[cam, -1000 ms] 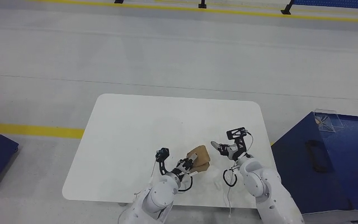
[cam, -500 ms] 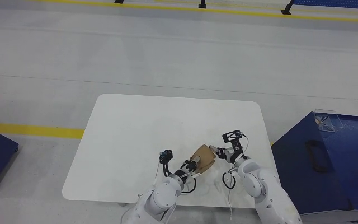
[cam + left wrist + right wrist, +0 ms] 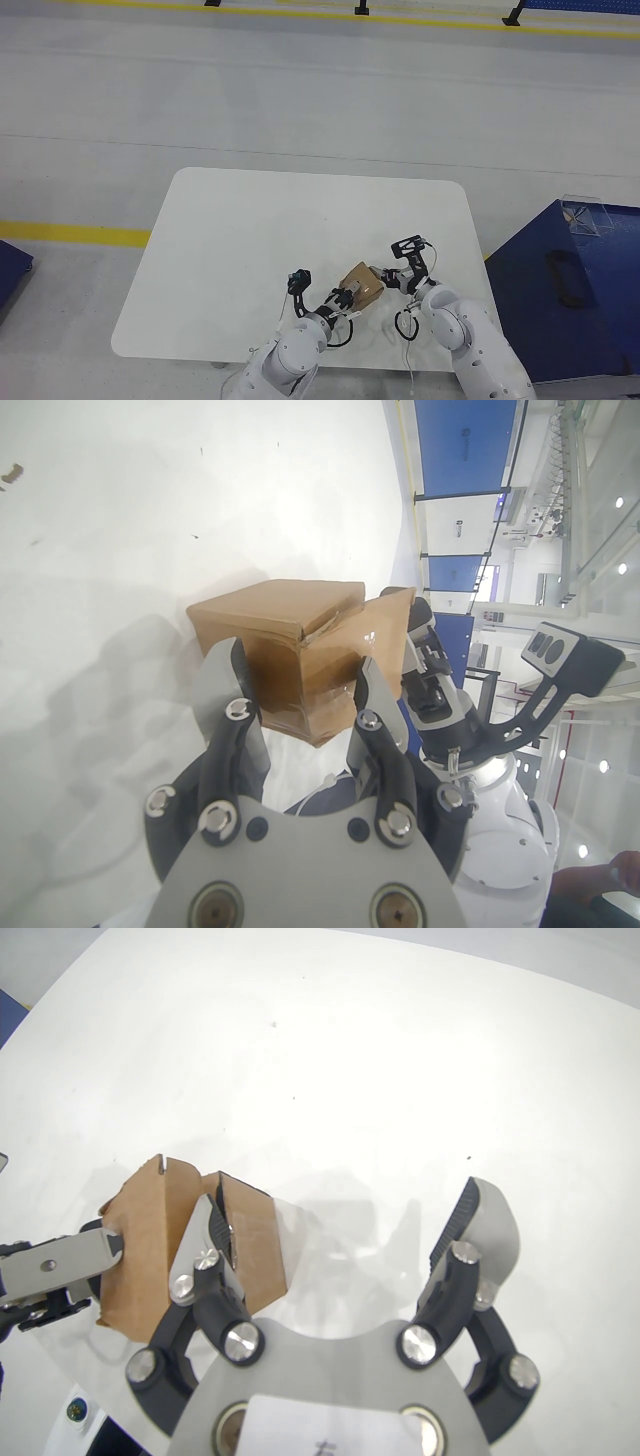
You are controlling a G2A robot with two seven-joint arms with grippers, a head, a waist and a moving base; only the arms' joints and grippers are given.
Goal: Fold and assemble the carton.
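Observation:
A small brown carton [image 3: 364,283] with loose flaps sits near the table's front edge, between both arms. My left gripper [image 3: 300,655] is shut on the carton [image 3: 280,620], one finger on each side of its near corner; one of those fingers [image 3: 95,1250] shows touching the box's side. My right gripper [image 3: 340,1193] is open wide. One of its fingers [image 3: 207,1228] presses against the carton [image 3: 145,1238] at a slit between flaps, while the other finger [image 3: 480,1218] hangs free over bare table. From above, the right gripper [image 3: 392,277] is just right of the box.
The white table [image 3: 250,230] stretches away behind and to the left of the carton. Its front edge lies close to both grippers. A blue cabinet [image 3: 580,290] stands off the right side. A tiny brown scrap [image 3: 11,472] lies on the tabletop.
The left gripper has carried the carton to the right. The right gripper has come in from the right and now touches the box.

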